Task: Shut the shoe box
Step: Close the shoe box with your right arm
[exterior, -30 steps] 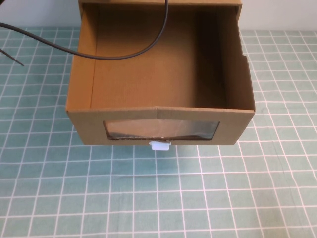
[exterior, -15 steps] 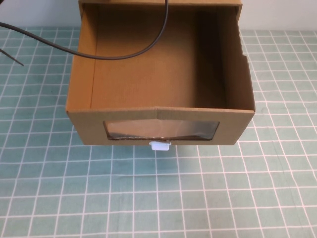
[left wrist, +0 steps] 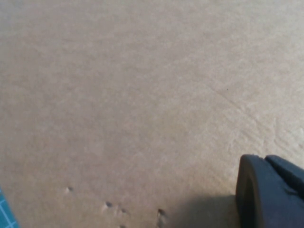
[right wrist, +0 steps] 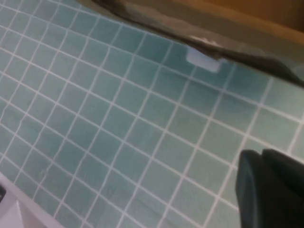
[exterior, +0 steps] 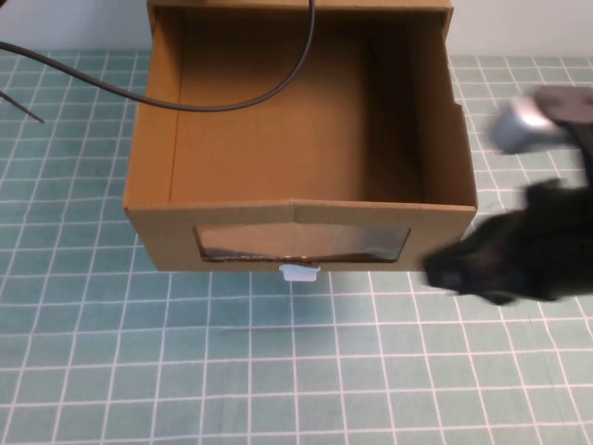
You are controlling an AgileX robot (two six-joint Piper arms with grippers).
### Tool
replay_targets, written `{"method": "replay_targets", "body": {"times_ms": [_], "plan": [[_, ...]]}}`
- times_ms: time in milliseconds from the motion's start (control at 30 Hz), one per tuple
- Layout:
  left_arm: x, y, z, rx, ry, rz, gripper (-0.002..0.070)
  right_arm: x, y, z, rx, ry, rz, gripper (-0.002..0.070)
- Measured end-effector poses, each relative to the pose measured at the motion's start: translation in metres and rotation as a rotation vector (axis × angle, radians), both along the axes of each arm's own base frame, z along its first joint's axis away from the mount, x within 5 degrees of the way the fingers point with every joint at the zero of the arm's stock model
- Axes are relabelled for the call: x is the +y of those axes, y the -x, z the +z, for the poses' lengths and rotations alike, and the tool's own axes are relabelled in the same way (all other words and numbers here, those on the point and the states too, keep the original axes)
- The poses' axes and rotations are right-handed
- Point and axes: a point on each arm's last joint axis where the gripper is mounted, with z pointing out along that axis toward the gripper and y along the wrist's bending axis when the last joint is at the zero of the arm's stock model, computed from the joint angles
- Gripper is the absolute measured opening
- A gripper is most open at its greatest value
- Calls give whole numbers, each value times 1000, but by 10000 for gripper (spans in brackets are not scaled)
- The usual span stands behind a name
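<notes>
The shoe box (exterior: 301, 218) is a brown cardboard drawer pulled far out toward the camera, empty inside. Its front has a clear window (exterior: 301, 243) with a small white pull tab (exterior: 298, 273) just below. My right gripper (exterior: 447, 271) is a dark, motion-blurred shape on the mat just off the drawer's front right corner. The right wrist view shows this gripper (right wrist: 270, 190) above the mat, with the tab (right wrist: 203, 59) and the window (right wrist: 213, 35) ahead. My left gripper (left wrist: 270, 194) is out of the high view; its wrist view shows it close against plain cardboard (left wrist: 142, 95).
A green mat with a white grid (exterior: 278, 371) covers the table. A dark cable (exterior: 232, 100) hangs across the open drawer from the left. The box's outer sleeve (exterior: 445, 7) stands at the back edge. A grey part of the right arm (exterior: 519, 125) is beside the drawer's right wall.
My right arm has come into view from the right and now sits at the drawer's front right corner, blurred by motion. The box has not moved.
</notes>
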Motion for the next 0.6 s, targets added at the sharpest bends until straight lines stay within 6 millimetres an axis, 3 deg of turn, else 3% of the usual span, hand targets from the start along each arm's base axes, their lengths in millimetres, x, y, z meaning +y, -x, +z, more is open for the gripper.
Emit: {"method": "replay_targets", "body": {"times_ms": [133, 233, 600], "plan": [[0, 0, 0, 4, -2, -4, -5, 36, -1, 2, -122, -26, 33, -11], [0, 1, 0, 12, 6, 0, -5, 52, -8, -1, -168, -64, 22, -11], [0, 1, 0, 22, 13, 2, -5, 75, -39, -21, -181, -68, -19, -11]]}}
